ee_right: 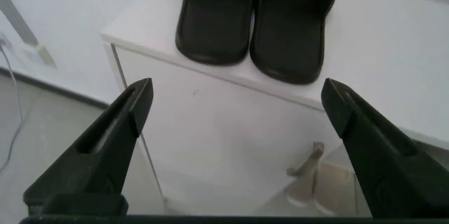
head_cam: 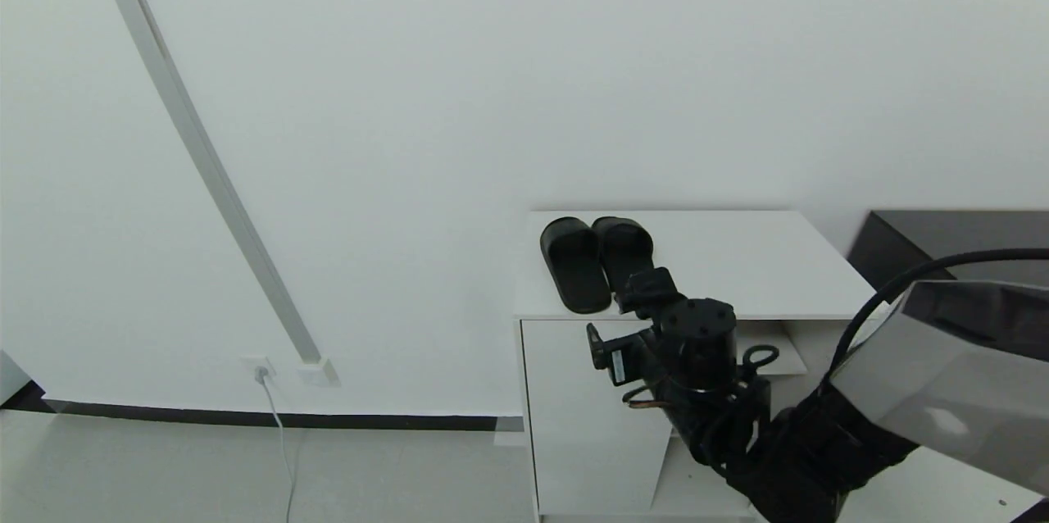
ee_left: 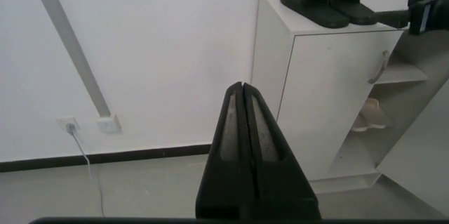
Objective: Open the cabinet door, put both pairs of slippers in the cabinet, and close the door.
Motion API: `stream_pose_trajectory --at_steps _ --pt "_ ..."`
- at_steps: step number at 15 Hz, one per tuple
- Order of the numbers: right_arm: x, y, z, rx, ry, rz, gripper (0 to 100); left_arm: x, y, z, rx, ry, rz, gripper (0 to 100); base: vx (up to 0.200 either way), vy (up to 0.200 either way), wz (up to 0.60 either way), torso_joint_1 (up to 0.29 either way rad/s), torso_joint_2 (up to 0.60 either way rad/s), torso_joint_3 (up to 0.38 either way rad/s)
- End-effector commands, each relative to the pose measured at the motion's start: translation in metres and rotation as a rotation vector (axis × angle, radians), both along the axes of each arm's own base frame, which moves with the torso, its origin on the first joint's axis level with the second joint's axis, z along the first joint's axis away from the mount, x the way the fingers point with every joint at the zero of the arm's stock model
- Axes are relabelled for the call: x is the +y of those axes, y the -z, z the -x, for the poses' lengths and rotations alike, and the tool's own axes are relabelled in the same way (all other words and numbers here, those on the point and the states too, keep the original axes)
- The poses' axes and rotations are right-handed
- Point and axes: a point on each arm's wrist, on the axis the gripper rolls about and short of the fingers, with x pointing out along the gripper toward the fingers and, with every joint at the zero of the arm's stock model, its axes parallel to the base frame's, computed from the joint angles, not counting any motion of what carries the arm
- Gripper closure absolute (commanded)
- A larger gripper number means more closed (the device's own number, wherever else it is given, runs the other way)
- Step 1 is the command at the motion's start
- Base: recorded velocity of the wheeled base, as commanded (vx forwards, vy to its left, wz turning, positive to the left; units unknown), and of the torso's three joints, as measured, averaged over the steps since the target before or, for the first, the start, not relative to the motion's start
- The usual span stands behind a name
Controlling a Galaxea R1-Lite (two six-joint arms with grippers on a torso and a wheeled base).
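A black pair of slippers (head_cam: 594, 261) lies on top of the white cabinet (head_cam: 737, 261), near its front left corner. My right gripper (head_cam: 646, 292) hangs open just in front of that pair, at the top's front edge; in the right wrist view its fingers (ee_right: 105, 147) stand wide apart before the slippers (ee_right: 252, 20). The cabinet door (ee_left: 330, 90) with its handle (ee_left: 379, 67) is shut, and a light pair of slippers (ee_left: 372, 115) rests on a lower shelf in the open part beside it. Well to the cabinet's left, my left gripper (ee_left: 243, 87) is shut on nothing.
A slanted cable duct (head_cam: 197, 146) runs down the wall to a socket (head_cam: 261, 367) with a white cord. Dark furniture (head_cam: 942, 236) stands right of the cabinet. Open floor (head_cam: 246, 474) lies to the cabinet's left.
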Motion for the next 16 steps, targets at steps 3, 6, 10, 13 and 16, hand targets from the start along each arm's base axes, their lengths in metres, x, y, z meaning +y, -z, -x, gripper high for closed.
stream_pose_trajectory --at_steps 3,6,10,13,16 --pt "0.005 -0.103 0.003 0.069 0.02 -0.158 0 0.0 0.0 0.0 0.001 0.0 0.001 100 0.0 0.0 0.0 0.0 0.0 0.0" --pt "0.009 -0.109 0.008 0.101 0.022 -0.166 0 0.0 0.0 0.0 0.001 -0.001 0.003 100 0.0 0.0 0.0 0.0 0.0 0.0" --pt "0.01 -0.103 0.01 0.114 0.019 -0.161 0 0.0 0.0 0.0 0.001 0.0 0.001 100 0.05 0.0 0.0 0.001 0.0 0.002" --pt "0.009 -0.091 0.012 0.137 0.024 -0.148 0 0.0 0.0 0.0 0.001 0.0 0.001 100 0.2 0.0 0.0 -0.004 0.0 0.001" --pt "0.008 -0.061 0.012 0.146 0.028 -0.139 0 0.0 0.0 0.0 0.001 0.0 0.001 100 0.2 0.0 0.0 0.019 0.0 0.001"
